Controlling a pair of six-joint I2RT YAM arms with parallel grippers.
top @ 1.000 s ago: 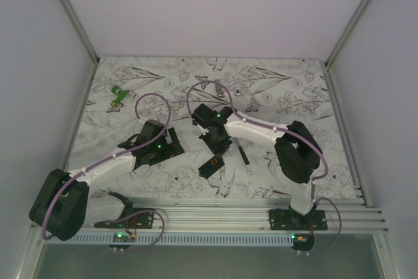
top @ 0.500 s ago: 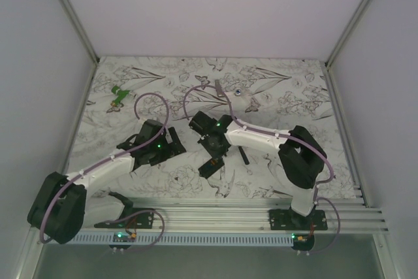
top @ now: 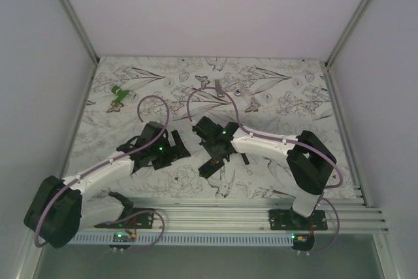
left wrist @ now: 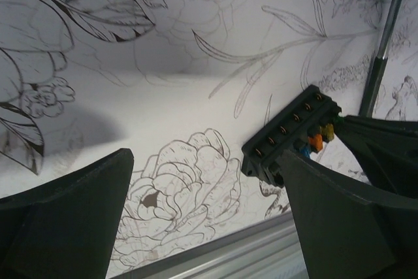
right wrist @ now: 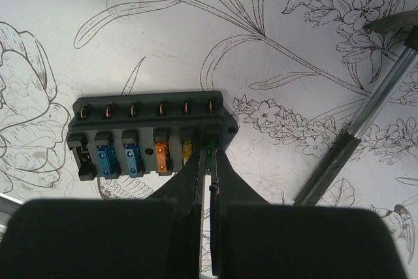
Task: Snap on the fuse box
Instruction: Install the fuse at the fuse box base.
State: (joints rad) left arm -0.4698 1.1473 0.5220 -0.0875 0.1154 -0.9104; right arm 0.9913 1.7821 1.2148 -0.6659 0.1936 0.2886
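Black plastic fuse box lies on the flowered table, toward 6 o'clock of its middle. The right gripper is pinched shut on a thin green fuse at the box's 3 o'clock end. The left gripper gapes wide and empty, the box at its 4 o'clock. A hammer lies at the box's 3 o'clock.

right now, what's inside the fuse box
The fuse box holds two blue fuses, an orange fuse, a yellow fuse. The right fingers, shut on a thin green piece, cover the end slot. The leftmost slot is too dark to tell.
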